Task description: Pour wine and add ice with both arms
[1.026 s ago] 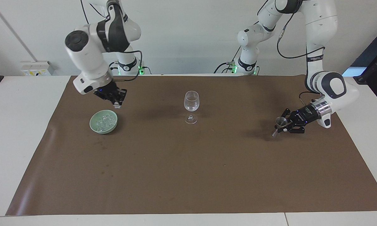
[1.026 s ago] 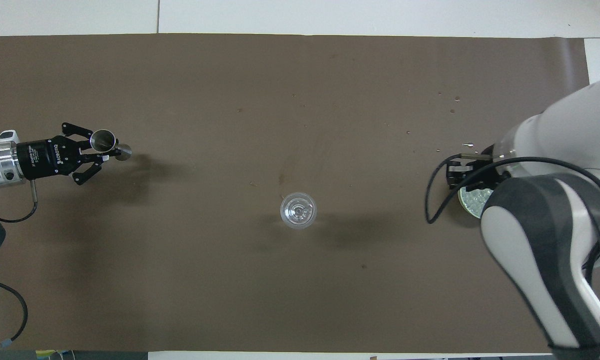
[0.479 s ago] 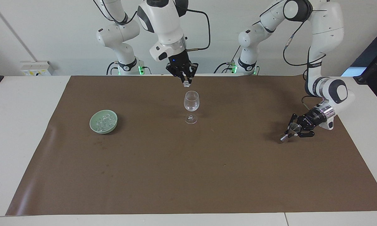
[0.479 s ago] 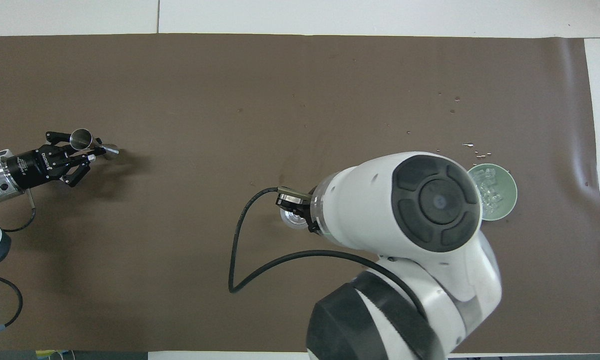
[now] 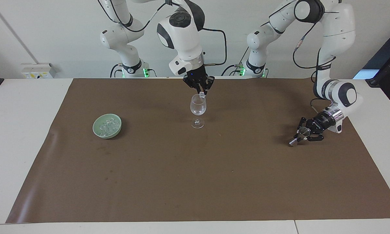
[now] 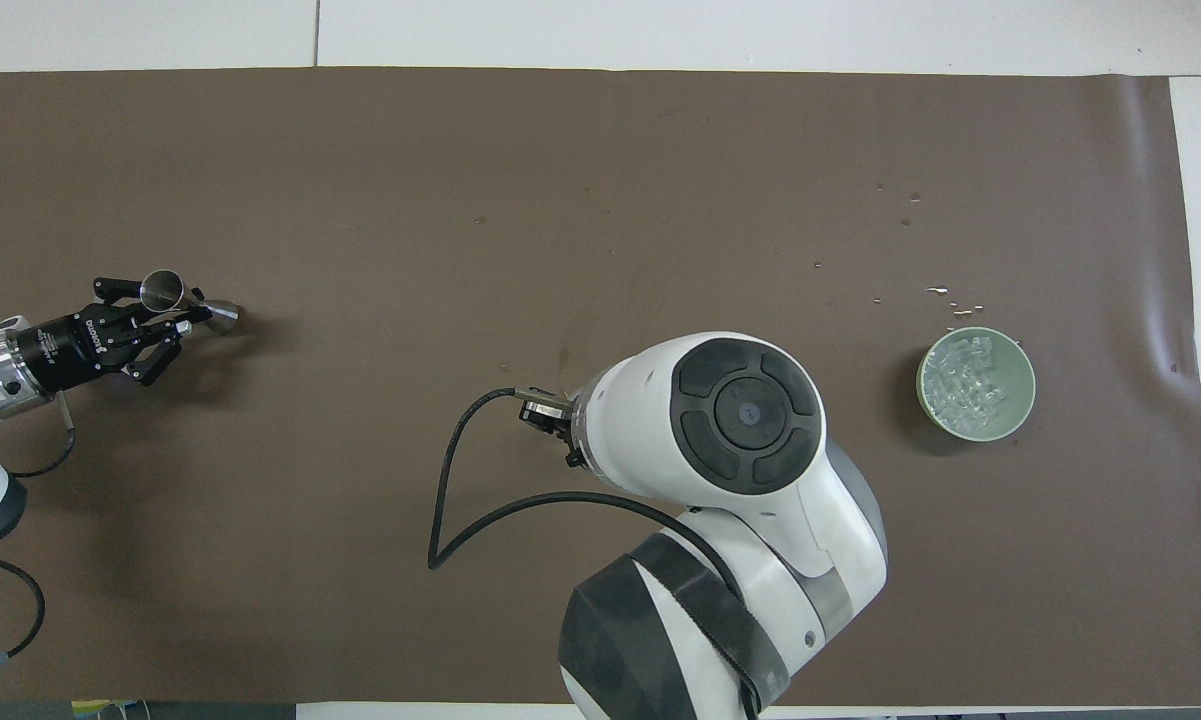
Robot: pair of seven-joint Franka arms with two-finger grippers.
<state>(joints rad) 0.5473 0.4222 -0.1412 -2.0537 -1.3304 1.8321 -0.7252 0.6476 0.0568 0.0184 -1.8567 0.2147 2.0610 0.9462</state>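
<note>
Brown paper-covered table [image 5: 195, 182] | right gripper [image 5: 199, 91] pinching clear ice cube [image 5: 201, 94] directly above stemmed wine glass [image 5: 198, 110] | left gripper [image 5: 303, 134] apparently clamps steel jigger [image 5: 298, 136] | drop pending, wine seemingly poured

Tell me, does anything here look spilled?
Yes: small clear bits or drops lie scattered on the brown mat just outside the green bowl of ice, on its side farther from the robots. Nothing else stands out.
</note>
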